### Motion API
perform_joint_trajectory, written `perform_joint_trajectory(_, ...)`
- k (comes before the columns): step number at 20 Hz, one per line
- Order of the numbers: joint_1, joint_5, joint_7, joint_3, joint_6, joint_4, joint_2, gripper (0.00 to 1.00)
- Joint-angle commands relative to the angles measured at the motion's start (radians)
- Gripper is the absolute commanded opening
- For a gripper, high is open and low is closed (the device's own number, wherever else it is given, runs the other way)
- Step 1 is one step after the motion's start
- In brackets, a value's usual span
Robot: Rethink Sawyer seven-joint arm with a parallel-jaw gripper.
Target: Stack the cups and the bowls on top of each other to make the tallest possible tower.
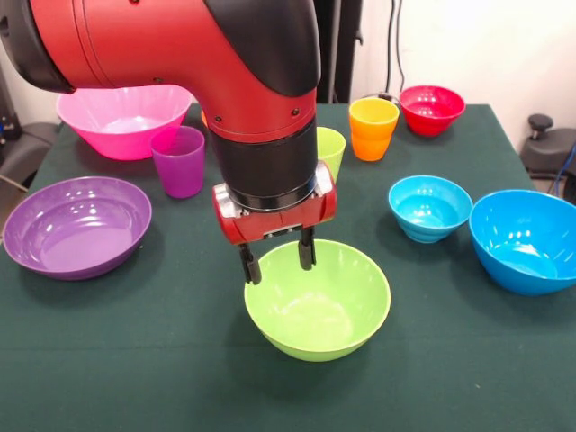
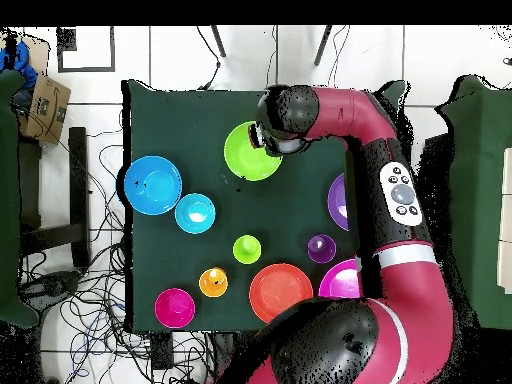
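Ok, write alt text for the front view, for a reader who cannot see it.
A red and black robot arm reaches down over a green-covered table, its open hand above the left side of a lime green bowl. Around it stand pink, purple, red and two blue bowls, plus purple, orange and lime green cups.

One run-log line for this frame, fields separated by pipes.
gripper: open, fingers above left side of glossy lime green plastic bowl | bowl: on table, not lifted | stack: none started
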Motion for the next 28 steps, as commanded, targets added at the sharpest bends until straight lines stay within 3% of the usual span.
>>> perform_joint_trajectory(1, 0.012, -0.081, -0.326, 0.035, 0.014, -0.013, 0.016, 1.00)
perform_joint_trajectory(21, -0.008, -0.087, -0.214, 0.006, -0.065, 0.049, -0.017, 1.00)
perform_joint_trajectory(28, 0.004, -0.089, -0.146, -0.028, -0.038, 0.056, -0.034, 1.00)
